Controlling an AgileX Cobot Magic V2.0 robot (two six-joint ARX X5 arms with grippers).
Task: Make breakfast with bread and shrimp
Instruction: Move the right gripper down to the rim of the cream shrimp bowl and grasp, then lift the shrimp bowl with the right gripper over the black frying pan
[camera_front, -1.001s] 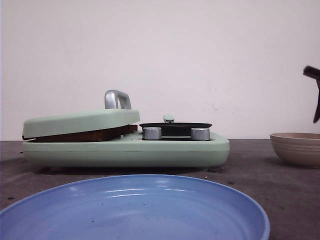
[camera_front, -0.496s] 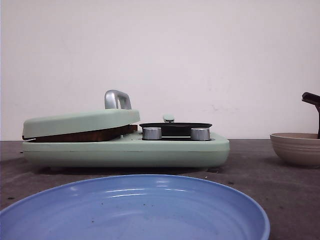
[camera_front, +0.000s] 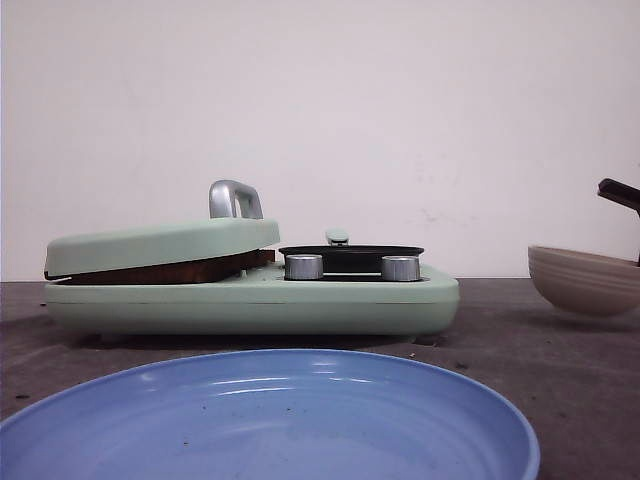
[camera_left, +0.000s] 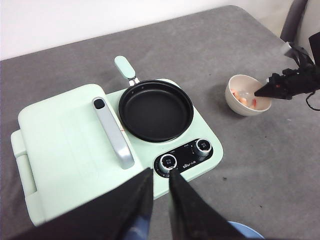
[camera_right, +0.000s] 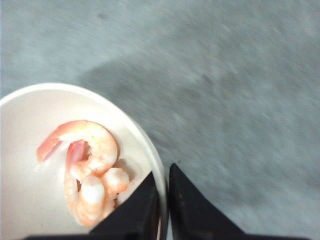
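The bread (camera_front: 160, 270) shows only as a brown crust edge under the shut lid of the green breakfast maker (camera_front: 250, 300); its lid (camera_left: 65, 145) hides it in the left wrist view. Several pink-orange shrimp (camera_right: 92, 170) lie in a beige bowl (camera_right: 100, 100). My right gripper (camera_right: 163, 177) is shut on the bowl's rim, one finger inside and one outside. The bowl (camera_front: 585, 280) hangs tilted just off the table at the far right. My left gripper (camera_left: 159, 175) hovers high above the maker's front knobs, shut with nothing in it.
An empty black frying pan (camera_left: 155, 111) sits on the maker's right half, with two knobs (camera_left: 168, 162) in front. A blue plate (camera_front: 270, 420) lies nearest the camera. Grey table surface surrounds the bowl (camera_left: 235, 106).
The right gripper came down to the bowl and closed on its rim. The bowl, flat on the table before, is now tilted, raised a little and shifted slightly left.
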